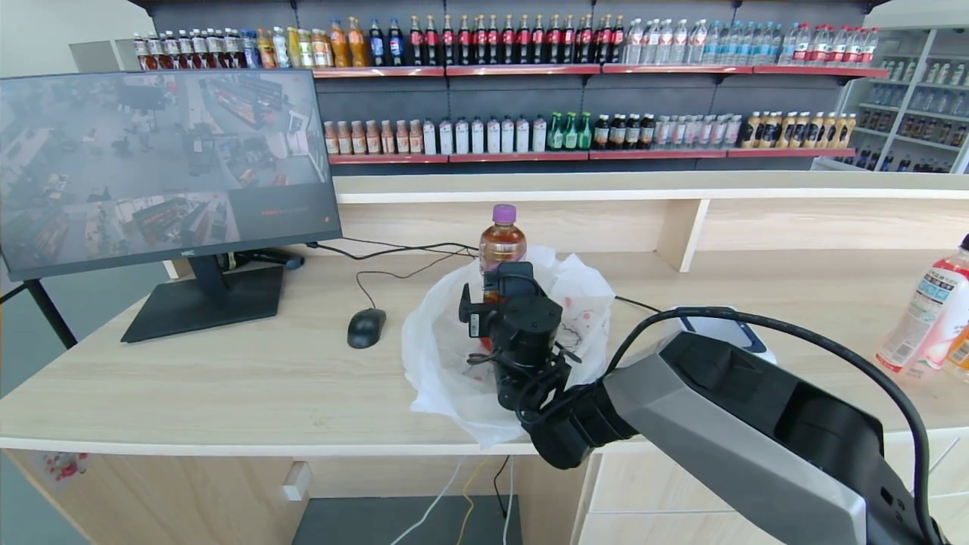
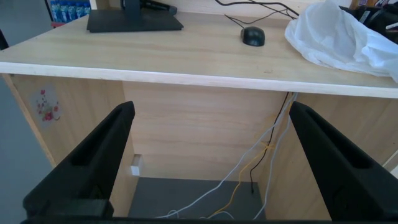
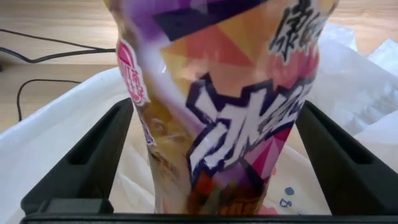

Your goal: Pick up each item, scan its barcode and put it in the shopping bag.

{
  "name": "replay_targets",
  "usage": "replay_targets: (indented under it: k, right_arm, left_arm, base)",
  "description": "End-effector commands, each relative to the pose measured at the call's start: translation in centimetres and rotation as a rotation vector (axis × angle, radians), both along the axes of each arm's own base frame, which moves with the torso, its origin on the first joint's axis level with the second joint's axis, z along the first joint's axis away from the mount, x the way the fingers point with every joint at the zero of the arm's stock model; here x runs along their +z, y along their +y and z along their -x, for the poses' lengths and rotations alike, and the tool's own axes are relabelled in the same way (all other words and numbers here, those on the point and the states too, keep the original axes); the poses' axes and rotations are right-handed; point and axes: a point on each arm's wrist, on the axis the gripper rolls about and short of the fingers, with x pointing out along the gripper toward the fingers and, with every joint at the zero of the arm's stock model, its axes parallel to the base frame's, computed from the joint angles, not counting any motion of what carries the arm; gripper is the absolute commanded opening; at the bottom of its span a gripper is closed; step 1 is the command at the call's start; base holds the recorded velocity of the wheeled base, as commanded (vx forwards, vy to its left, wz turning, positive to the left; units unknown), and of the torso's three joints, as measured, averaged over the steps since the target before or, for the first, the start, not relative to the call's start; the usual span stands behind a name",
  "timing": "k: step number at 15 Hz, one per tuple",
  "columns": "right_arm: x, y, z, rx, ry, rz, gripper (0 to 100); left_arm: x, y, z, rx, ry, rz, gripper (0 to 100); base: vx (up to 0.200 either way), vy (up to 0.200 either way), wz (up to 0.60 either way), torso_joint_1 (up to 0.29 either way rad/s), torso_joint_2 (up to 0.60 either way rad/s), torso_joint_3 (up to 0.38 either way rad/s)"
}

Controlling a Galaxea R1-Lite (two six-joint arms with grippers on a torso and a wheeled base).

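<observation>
**Purple-capped bottle (image 1: 502, 242) standing in the shopping bag (image 1: 439, 356)**

The right hand (image 1: 498, 288) is open around the bottle, which stands upright in the open white bag on the counter (image 1: 227, 378). It looks already set down, though its base is hidden behind the hand. The left hand (image 2: 211, 168) hangs below the counter's front edge, spread wide and empty, out of the way. Another bottle (image 1: 927, 318) stands at the counter's right end, apparently awaiting its turn.

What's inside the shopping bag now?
The purple-capped bottle, between the right pincer's open fingers, stands in the mouth of the shopping bag. Anything beneath it is hidden by the bottle, the pincer and the bag's folds.
</observation>
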Motion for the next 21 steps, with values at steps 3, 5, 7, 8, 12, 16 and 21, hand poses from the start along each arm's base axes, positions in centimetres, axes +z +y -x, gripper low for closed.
replay_targets:
  k: [3, 5, 7, 8, 12, 16, 21]
  right_arm:
    - [1.0, -0.2, 0.1, -0.004, -0.016, -0.014, 100]
    - [2.3, -0.3, 0.3, -0.003, -0.035, -0.027, 100]
    - [2.9, -0.6, 0.6, -0.006, -0.038, -0.03, 100]
    - [3.5, -0.9, 1.2, -0.005, -0.043, -0.033, 100]
    - [6.5, -1.5, 3.0, 0.01, -0.073, -0.064, 100]
    - [6.8, -3.2, 6.6, 0.035, -0.066, -0.053, 100]
    - [8.2, -5.0, 11.7, 0.055, -0.038, 0.019, 100]
  left_arm:
    - [0.0, 0.0, 0.0, 0.001, 0.0, 0.0, 100]
    - [0.0, 0.0, 0.0, -0.001, 0.0, 0.0, 100]
    - [0.0, 0.0, 0.0, -0.001, 0.0, 0.0, 100]
    - [0.0, 0.0, 0.0, -0.001, 0.0, 0.0, 100]
    - [0.0, 0.0, 0.0, -0.001, 0.0, 0.0, 100]
    - [0.0, 0.0, 0.0, -0.001, 0.0, 0.0, 100]
    - [0.0, 0.0, 0.0, -0.001, 0.0, -0.005, 100]
  base:
    - [0.0, 0.0, 0.0, 0.0, 0.0, 0.0]
    - [0.0, 0.0, 0.0, 0.0, 0.0, 0.0]
    - [0.0, 0.0, 0.0, 0.0, 0.0, 0.0]
    - [0.0, 0.0, 0.0, 0.0, 0.0, 0.0]
    - [0.0, 0.0, 0.0, 0.0, 0.0, 0.0]
    - [0.0, 0.0, 0.0, 0.0, 0.0, 0.0]
    - [0.0, 0.0, 0.0, 0.0, 0.0, 0.0]
